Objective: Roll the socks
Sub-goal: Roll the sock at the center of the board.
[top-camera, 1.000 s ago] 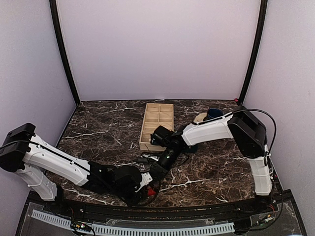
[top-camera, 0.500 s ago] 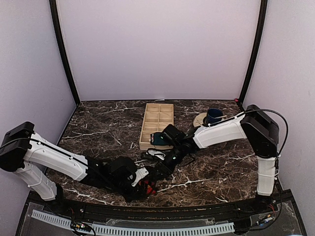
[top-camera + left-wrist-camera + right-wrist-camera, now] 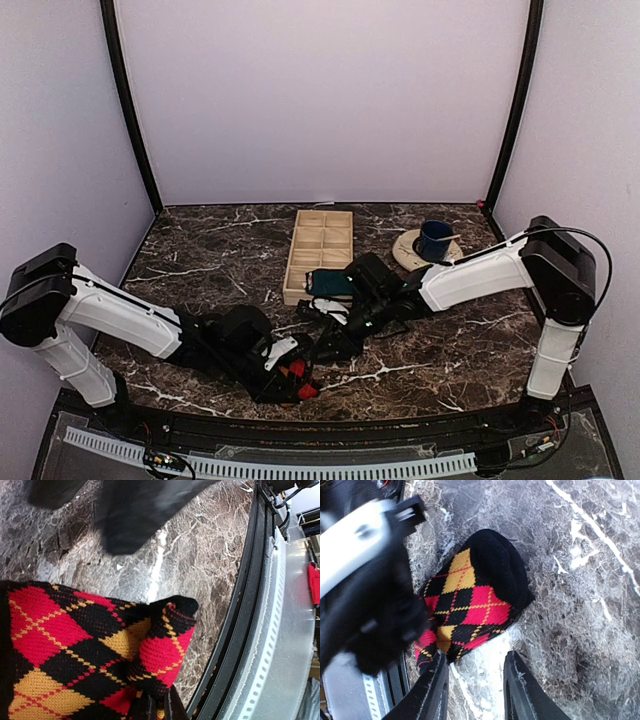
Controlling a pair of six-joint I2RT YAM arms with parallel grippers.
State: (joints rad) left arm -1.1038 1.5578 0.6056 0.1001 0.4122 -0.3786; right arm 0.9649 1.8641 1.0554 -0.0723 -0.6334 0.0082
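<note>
The black sock with red and orange argyle diamonds [image 3: 75,645] lies bunched on the marble near the table's front edge, and shows small in the top view [image 3: 299,386]. My left gripper [image 3: 160,705] is shut on a fold of it, with only the fingertips showing at the bottom of the left wrist view. My right gripper [image 3: 476,656] hovers open just behind the argyle sock [image 3: 470,600]; its left finger is at the sock's edge and only marble lies between the fingers. The teal sock [image 3: 330,283] lies by the near end of the tray.
A wooden compartment tray [image 3: 322,245] stands at the back centre. A dark blue mug [image 3: 436,238] sits on a pale saucer [image 3: 408,250] at the back right. The black rail of the table's front edge [image 3: 240,630] runs close beside the sock.
My right arm has drawn back toward the right, uncovering the teal sock, and its jaws have opened a little. The left gripper stays shut on the argyle sock near the front edge.
</note>
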